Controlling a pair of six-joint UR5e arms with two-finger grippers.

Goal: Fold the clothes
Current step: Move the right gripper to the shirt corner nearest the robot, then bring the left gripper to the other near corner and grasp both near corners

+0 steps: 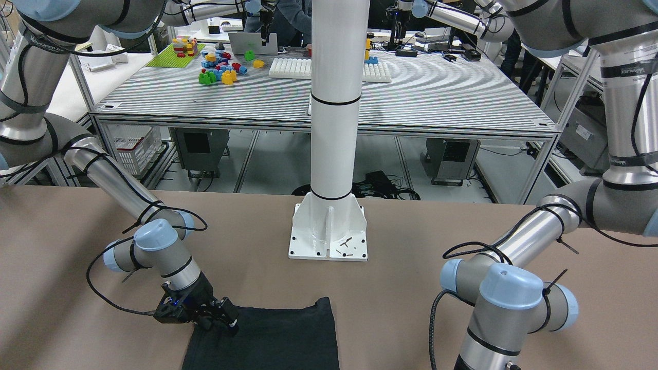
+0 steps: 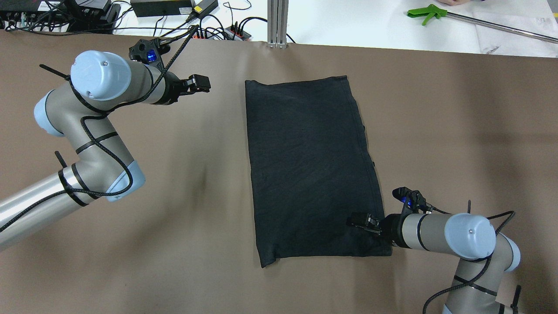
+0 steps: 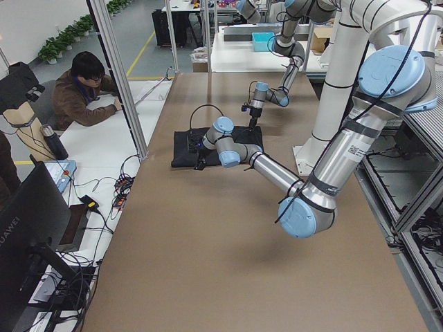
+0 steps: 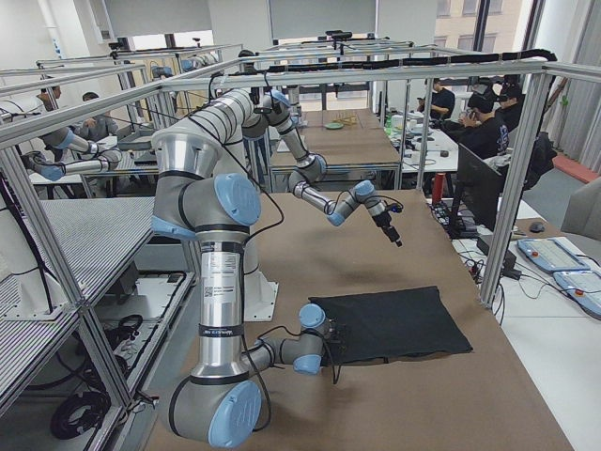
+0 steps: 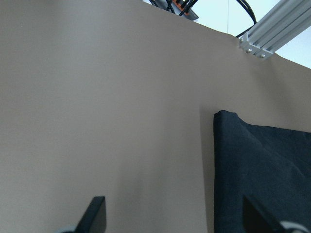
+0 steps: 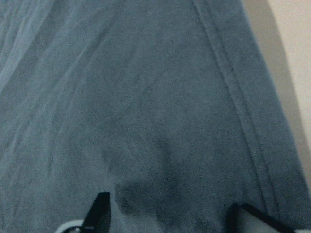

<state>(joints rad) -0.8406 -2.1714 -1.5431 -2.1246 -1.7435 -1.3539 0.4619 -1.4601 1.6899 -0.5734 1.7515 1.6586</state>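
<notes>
The clothes (image 2: 309,165) are one black garment lying flat as a tall rectangle in the middle of the brown table (image 2: 457,131). My right gripper (image 2: 358,220) hovers low over its near right corner, fingers spread and open; in the right wrist view (image 6: 170,216) only dark fabric (image 6: 146,97) with a hem seam lies between them. My left gripper (image 2: 199,83) is open over bare table, left of the garment's far left corner (image 5: 226,116), apart from it. The front view shows the right gripper (image 1: 223,314) at the cloth's edge (image 1: 277,339).
Cables and power bricks (image 2: 161,6) line the far table edge beside an aluminium post (image 2: 278,22). A green-handled tool (image 2: 425,13) lies on the white surface beyond. The white pedestal (image 1: 331,154) stands mid-table at the robot's side. A person (image 3: 83,86) sits beside the table.
</notes>
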